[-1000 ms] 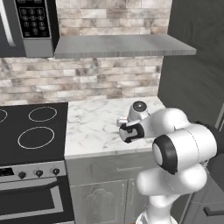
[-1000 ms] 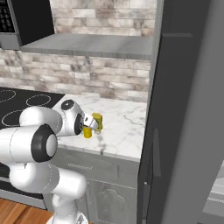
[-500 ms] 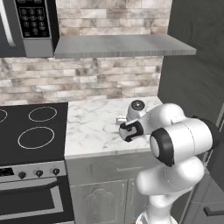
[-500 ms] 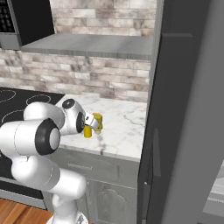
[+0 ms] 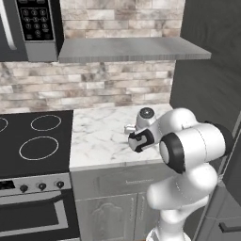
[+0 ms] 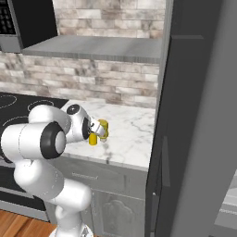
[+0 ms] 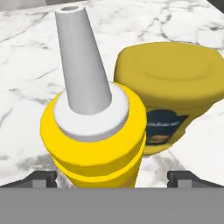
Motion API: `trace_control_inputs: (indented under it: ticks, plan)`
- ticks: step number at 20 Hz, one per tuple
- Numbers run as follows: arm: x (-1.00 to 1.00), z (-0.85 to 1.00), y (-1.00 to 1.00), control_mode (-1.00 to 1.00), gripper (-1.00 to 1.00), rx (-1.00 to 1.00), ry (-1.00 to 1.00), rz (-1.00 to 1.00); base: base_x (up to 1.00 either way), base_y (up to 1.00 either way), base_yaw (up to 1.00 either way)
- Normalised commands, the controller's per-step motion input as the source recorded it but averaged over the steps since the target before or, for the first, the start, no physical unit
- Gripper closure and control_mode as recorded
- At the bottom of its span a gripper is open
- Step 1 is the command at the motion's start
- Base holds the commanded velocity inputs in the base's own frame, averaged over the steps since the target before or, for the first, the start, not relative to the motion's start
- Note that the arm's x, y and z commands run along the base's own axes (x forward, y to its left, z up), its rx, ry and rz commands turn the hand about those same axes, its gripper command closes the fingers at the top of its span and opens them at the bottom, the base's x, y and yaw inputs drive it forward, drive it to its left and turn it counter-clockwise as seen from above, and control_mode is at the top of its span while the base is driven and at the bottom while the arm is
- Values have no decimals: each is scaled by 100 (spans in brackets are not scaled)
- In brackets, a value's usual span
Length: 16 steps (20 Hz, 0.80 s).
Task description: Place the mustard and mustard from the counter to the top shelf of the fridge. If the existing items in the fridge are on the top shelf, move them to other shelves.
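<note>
On the white marble counter (image 7: 26, 65) stand both mustard bottles, close together. The tall squeeze bottle (image 7: 94, 144) with its pale pointed nozzle is nearest, and its yellow shoulder sits between my two dark fingertips (image 7: 41, 178). Behind it to the right is the shorter, darker-yellow bottle (image 7: 168, 87) with a dark label. My gripper (image 7: 113, 179) is open around the tall bottle without clamping it. From the right base, the yellow bottles (image 6: 103, 127) peek out just past my gripper (image 6: 97, 129) on the counter (image 6: 134, 134). The fridge (image 6: 199, 139) rises at the right.
A black stovetop (image 5: 33, 141) lies left of the counter (image 5: 99, 136), with a microwave (image 5: 28, 28) and a grey shelf (image 5: 127, 49) above. Behind runs a brick backsplash (image 5: 94, 89). The dark fridge (image 5: 207, 70) stands close on the right.
The arm's elbow has swung slightly. The hand has stayed over the bottles with its jaws wide.
</note>
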Motion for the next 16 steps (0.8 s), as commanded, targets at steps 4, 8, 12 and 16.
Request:
trace_control_inputs:
  ticks: [4,8,12,16]
  plan:
    - [12,-4,0,-100,-100,0,0,-3,0,0,0]
    - [11,-3,0,-100,100,0,0,-3,0,0,0]
    - [1,0,0,-100,100,0,0,0,0,0,0]
    - [0,0,0,-100,100,0,0,0,0,0,0]
